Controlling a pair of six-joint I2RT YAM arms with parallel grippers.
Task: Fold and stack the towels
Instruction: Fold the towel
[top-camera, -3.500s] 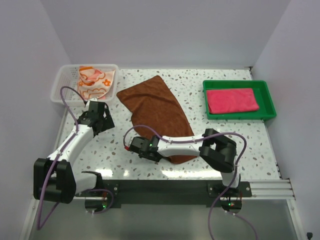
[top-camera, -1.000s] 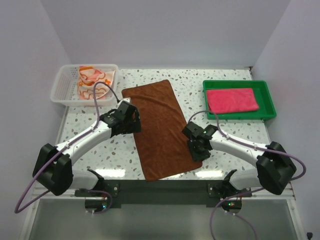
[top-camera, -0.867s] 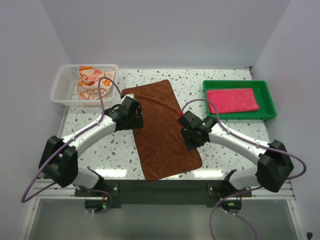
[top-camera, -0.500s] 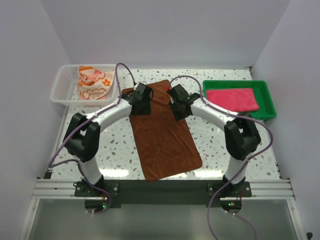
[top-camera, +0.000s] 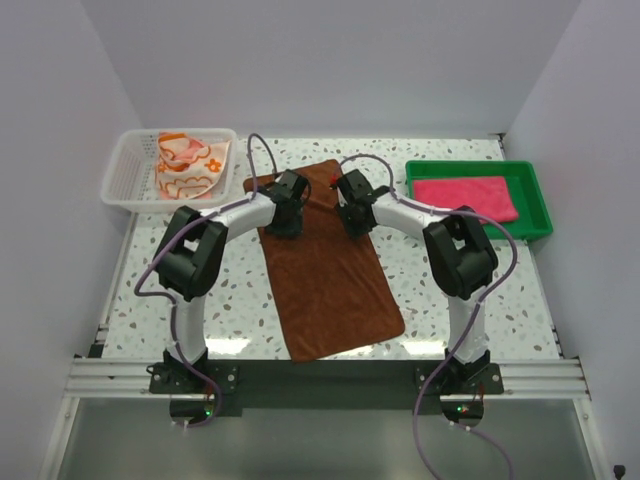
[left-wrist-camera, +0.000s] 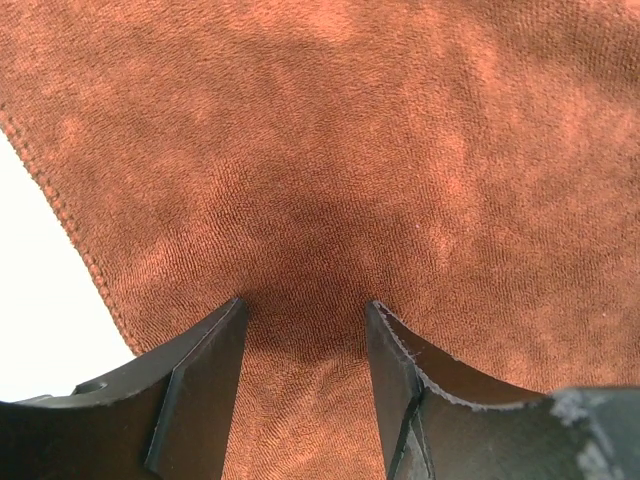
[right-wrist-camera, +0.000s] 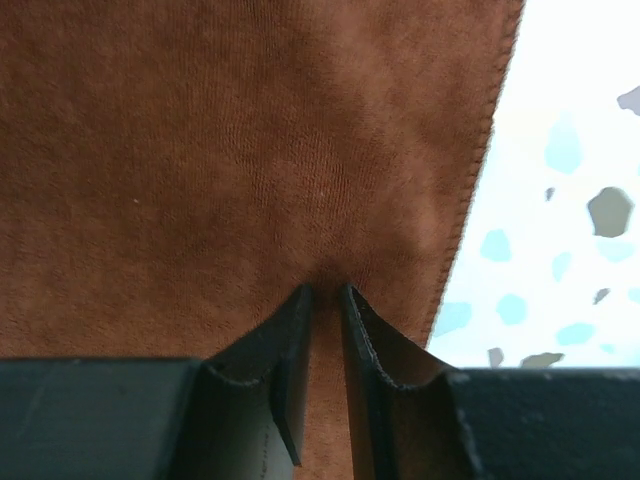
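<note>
A dark brown towel (top-camera: 325, 260) lies spread flat and lengthwise on the speckled table. Both grippers are at its far end. My left gripper (top-camera: 287, 210) is near the far left corner. In the left wrist view its fingers (left-wrist-camera: 200, 370) stand apart, tips pressed on the brown cloth (left-wrist-camera: 350, 130). My right gripper (top-camera: 352, 212) is near the far right corner. In the right wrist view it (right-wrist-camera: 325, 290) is nearly shut, pinching a ridge of the towel (right-wrist-camera: 250, 130) just inside its hemmed edge. A hot pink folded towel (top-camera: 465, 200) lies in the tray. An orange flowered towel (top-camera: 185, 165) sits crumpled in the basket.
The green tray (top-camera: 538, 222) stands at the back right. The white mesh basket (top-camera: 125, 178) stands at the back left. Bare speckled table (right-wrist-camera: 570, 200) shows right of the towel's edge. Purple cables arch over both arms.
Both grippers have moved to the towel's far end, the left from the bare table beside it and the right from its near part. The towel, rumpled earlier, now lies flat. The right jaws have closed on the cloth.
</note>
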